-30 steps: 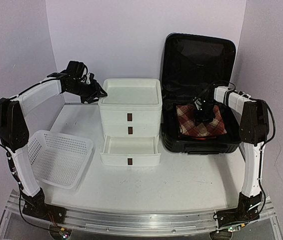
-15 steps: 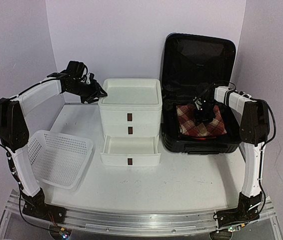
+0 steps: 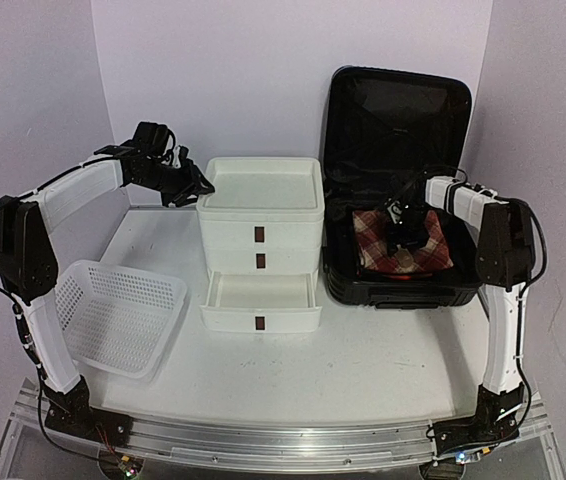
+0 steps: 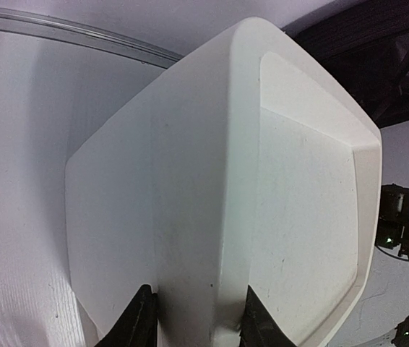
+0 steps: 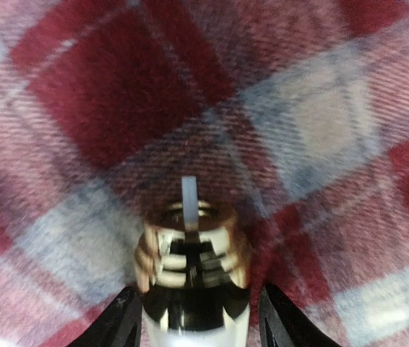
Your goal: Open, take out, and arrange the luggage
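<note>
The luggage (image 3: 398, 110) stands open at the back right, its lid upright and its black shell (image 3: 403, 292) flat on the table. A red plaid cloth (image 3: 425, 255) lies inside it. My right gripper (image 3: 406, 236) hangs low over the cloth (image 5: 118, 94). A small bottle with a gold cap (image 5: 190, 253) sits between its fingers, and the right gripper (image 5: 199, 318) is open, with a slim gap on the right side. My left gripper (image 3: 203, 187) is shut on the top left rim of the white drawer box (image 3: 261, 190). In the left wrist view the left gripper (image 4: 197, 318) pinches that rim (image 4: 212, 181).
The drawer box's bottom drawer (image 3: 260, 292) is pulled out toward me. A white perforated basket (image 3: 118, 315) sits at the front left. Purple walls close in behind and on both sides. The luggage's dark lining (image 4: 378, 58) shows past the box.
The right gripper's jaws have widened around the bottle, and the gripper has stayed about where it was. The left arm has not moved.
</note>
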Tool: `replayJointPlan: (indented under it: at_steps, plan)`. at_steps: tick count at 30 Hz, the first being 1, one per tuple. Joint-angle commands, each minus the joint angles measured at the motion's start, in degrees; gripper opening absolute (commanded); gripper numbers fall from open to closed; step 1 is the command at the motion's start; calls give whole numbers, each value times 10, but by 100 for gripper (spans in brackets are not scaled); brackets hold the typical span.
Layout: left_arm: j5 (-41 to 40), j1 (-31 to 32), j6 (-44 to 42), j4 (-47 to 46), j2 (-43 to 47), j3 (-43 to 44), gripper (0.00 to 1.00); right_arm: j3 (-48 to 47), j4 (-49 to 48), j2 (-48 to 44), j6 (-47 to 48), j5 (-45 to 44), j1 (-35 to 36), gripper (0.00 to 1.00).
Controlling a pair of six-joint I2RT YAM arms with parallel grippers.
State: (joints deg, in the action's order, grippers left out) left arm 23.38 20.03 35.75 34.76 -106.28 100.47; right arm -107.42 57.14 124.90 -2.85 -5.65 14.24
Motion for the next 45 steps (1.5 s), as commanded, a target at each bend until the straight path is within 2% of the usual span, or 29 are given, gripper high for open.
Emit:
replayJointPlan:
  at_steps: [1,7,14,20,22,26,29,35,40,45]
  plan:
    - [55,7,32,62,-14,-24,29,-23,-13,14,0,-13,2,52]
    - [53,7,32,62,-15,-25,29,-9,-12,-43,-11,7,2,34]
    - [54,7,33,62,-16,-26,29,37,-21,-172,-10,49,2,31]
    - [55,8,34,62,-16,-26,29,175,-157,-288,-12,245,13,23]
    - [54,7,34,61,-15,-26,29,206,-184,-318,35,278,58,23]
    - [56,7,34,61,-16,-26,29,233,-196,-346,182,237,212,25]
    - [56,7,34,61,-18,-27,29,217,-211,-319,237,226,295,24]
    - [55,7,34,61,-15,-27,29,81,-161,-157,332,119,390,24]
    - [57,8,34,61,-14,-27,29,-16,-152,-50,373,33,406,24]
    - [60,7,34,61,-16,-27,29,-77,-145,27,411,13,408,27]
